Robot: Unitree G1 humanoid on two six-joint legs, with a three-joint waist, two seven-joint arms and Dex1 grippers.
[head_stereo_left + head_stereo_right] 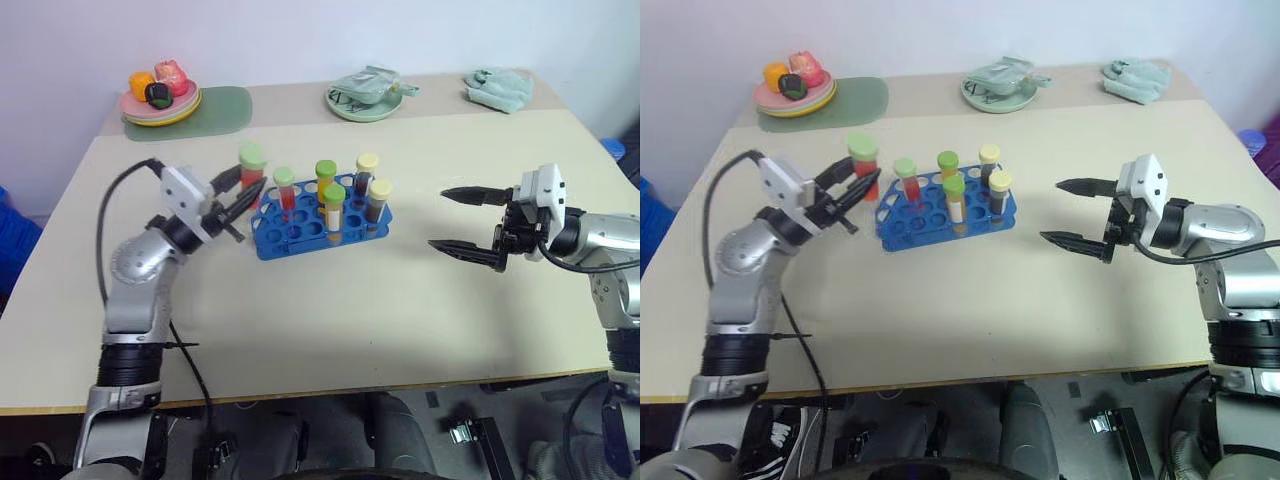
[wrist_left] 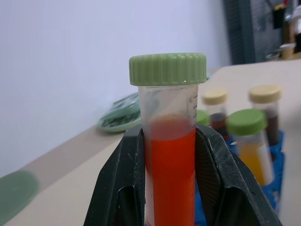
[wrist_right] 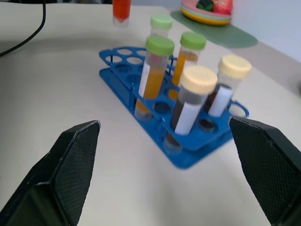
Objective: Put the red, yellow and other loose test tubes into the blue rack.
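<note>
My left gripper [image 1: 250, 180] is shut on a red test tube [image 2: 169, 179] with a green cap. It holds the tube upright in the air, just over the left end of the blue rack [image 1: 275, 238]. Several capped tubes stand in the rack: a red one [image 1: 286, 192], yellow ones with green caps [image 3: 153, 70], and dark ones with cream caps [image 3: 193, 96]. My right gripper [image 1: 437, 218] hangs wide open to the right of the rack, pointing at it, with nothing between its fingers.
At the back left a pink plate [image 1: 150, 108] with toy fruit rests on a green mat [image 1: 225, 108]. A green plate [image 1: 352, 110] holding a crumpled cloth is at the back middle. Another cloth [image 1: 497, 88] lies at the back right.
</note>
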